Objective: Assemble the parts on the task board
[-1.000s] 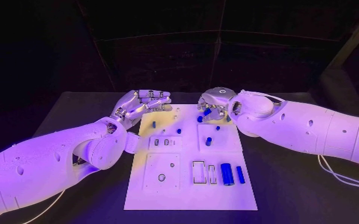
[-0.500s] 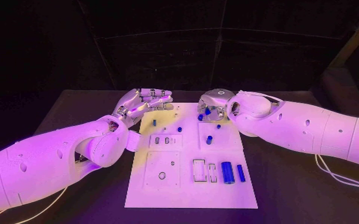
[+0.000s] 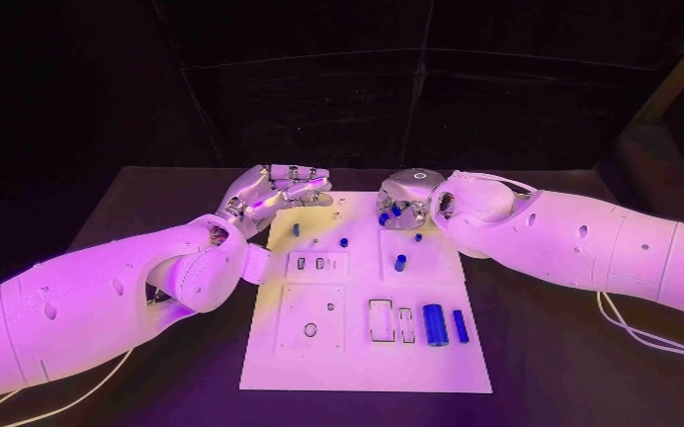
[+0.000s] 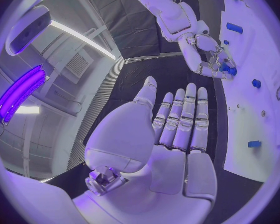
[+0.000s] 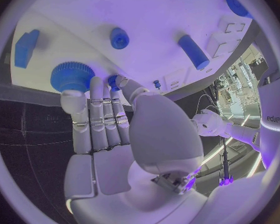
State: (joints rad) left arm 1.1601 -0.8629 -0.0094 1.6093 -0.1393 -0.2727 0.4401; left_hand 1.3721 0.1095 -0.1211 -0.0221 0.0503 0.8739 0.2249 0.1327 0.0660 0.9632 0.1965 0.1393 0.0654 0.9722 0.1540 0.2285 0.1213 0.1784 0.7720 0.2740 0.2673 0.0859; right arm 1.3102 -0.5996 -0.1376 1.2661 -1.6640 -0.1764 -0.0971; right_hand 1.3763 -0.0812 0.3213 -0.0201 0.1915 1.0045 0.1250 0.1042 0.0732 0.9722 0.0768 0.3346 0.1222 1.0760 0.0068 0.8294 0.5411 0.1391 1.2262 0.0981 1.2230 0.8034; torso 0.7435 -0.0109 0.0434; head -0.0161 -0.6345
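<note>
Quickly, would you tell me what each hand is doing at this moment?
Left hand: open, fingers straight, holding nothing.
Right hand: fingertips at a small blue part beside the blue knurled part; whether it grips cannot be told.

white task board [image 3: 364, 348], scattered blue parts [image 3: 433, 324]

Dark booth around my black table

From the head camera I see the black table [image 3: 142, 200] running back to a black wall [image 3: 313, 101] of panels split by thin pale seams. The left wrist camera gives me a ribbed grey wall [image 4: 93, 109], a long white ceiling light [image 4: 84, 35], a vent grille [image 4: 74, 64] and a glowing purple strip lamp [image 4: 18, 92].
</note>
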